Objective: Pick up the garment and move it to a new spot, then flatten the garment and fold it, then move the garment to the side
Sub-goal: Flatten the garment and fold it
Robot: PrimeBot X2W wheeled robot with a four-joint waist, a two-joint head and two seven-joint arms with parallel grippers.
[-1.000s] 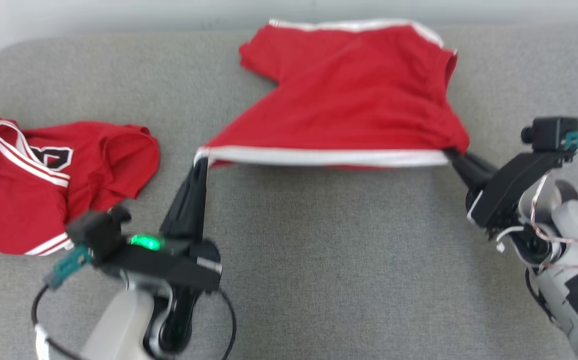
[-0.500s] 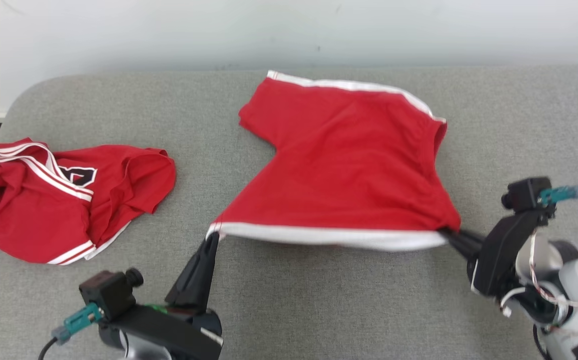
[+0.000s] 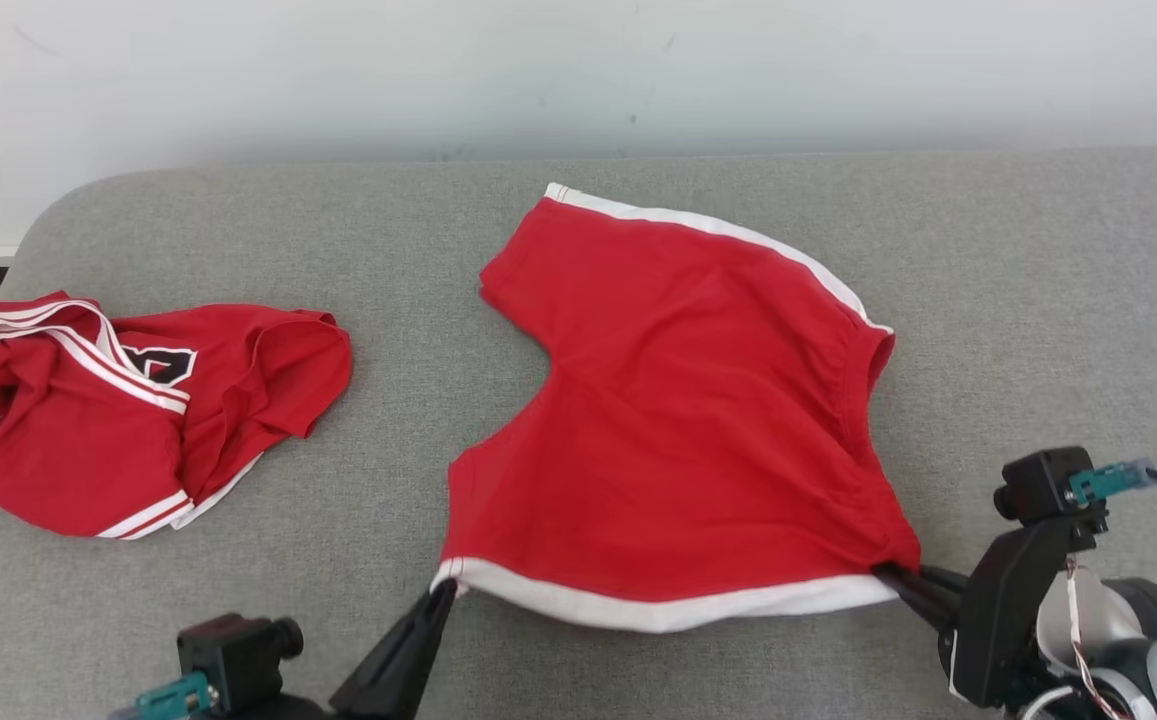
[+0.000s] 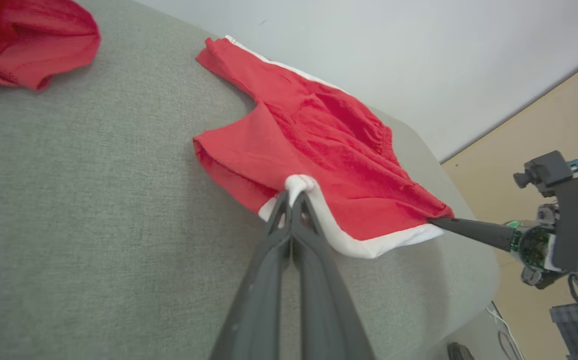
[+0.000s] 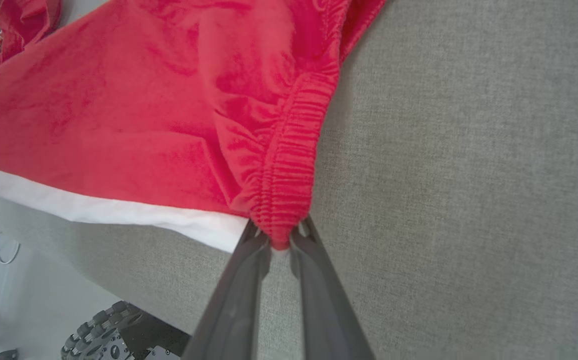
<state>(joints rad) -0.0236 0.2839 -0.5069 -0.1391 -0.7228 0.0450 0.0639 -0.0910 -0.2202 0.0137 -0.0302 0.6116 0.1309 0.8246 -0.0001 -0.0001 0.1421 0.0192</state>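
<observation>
Left gripper: clenched on the garment's white-trimmed near corner.
Right gripper: clenched on the gathered elastic corner of the garment.
Garment: red, spread away from both grippers on the grey bench; its white edge is stretched between them.
Jersey: crumpled, red, laid well out beyond the left gripper, apart from the garment.
</observation>
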